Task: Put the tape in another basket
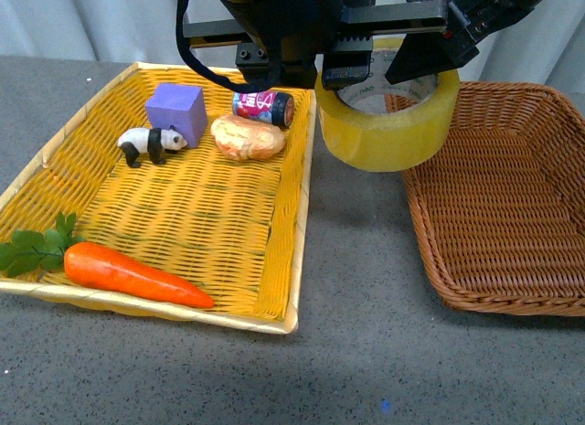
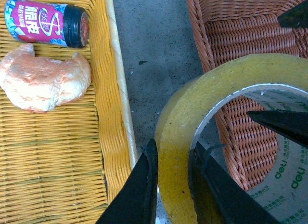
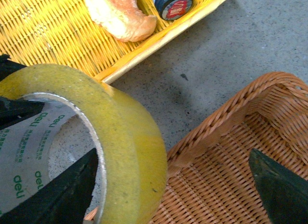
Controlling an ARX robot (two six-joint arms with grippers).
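Grey worktop (image 1: 366, 352) carried a yellow tray (image 1: 183, 224) and the brown basket (image 1: 512, 215), set apart.

Front view: the tape (image 1: 388, 132) hung clear of the tray, above the gap and the basket's nearer rim.

Left wrist view: the left end effector (image 2: 174, 149) was clenched on the roll's wall, one finger inside and one outside.

Right wrist view: the right end effector (image 3: 172, 156) stood released, with one finger within the core and the other over the basket.

Judgement: the lift was done and the placing was outstanding.
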